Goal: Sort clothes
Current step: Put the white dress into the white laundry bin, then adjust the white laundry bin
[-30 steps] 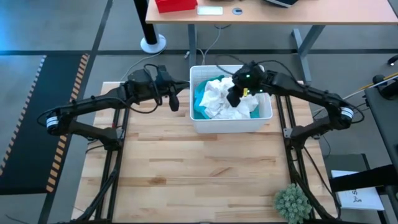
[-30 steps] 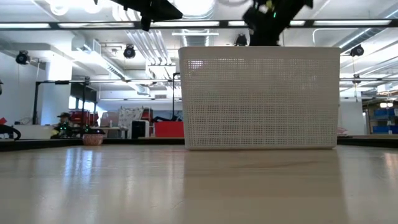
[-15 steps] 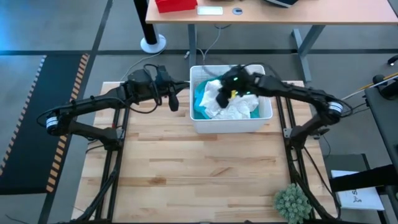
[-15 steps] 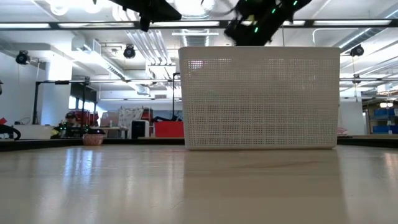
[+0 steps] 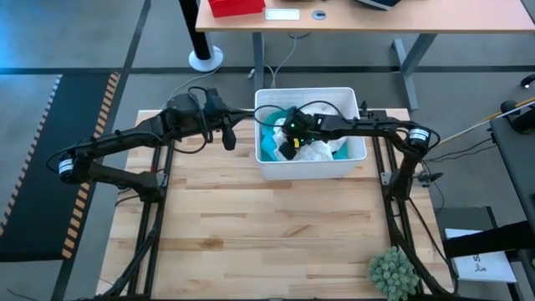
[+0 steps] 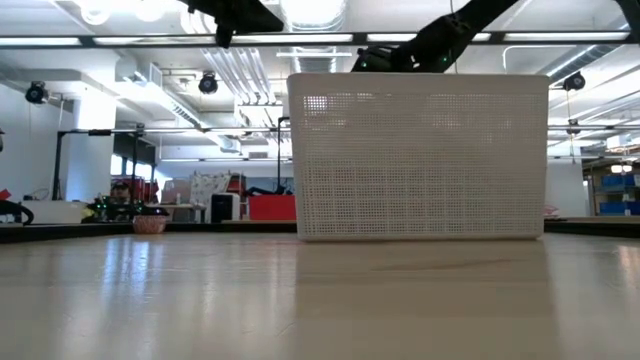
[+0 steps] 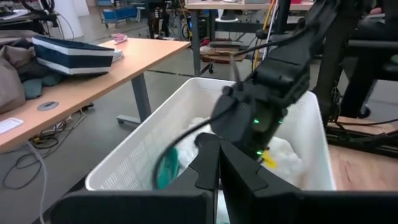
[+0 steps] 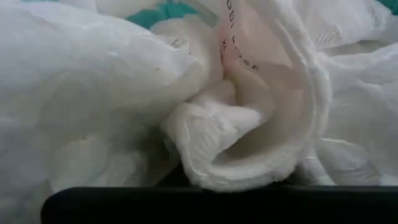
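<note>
Where the floor turns grey and carries a hazard-striped mat, a butcher-block table of pale glued wood strips holds a white bin near its far edge. Seen from the low camera, the bin's wall is a fine perforated mesh, and behind it runs a workshop with ceiling strip lights and cluttered benches. Beyond the table stands a desk with a red box. A spiky green plant sits at the table's near right corner.

Inside the bin lie the clothes: crumpled white fabric, soft and gauzy with a thick rolled hem, over a turquoise piece. The right gripper is down among them at the bin's left side, fingers closed together; whether it pinches cloth cannot be told. The left gripper hangs just left of the bin, fingers pressed together and empty.
</note>
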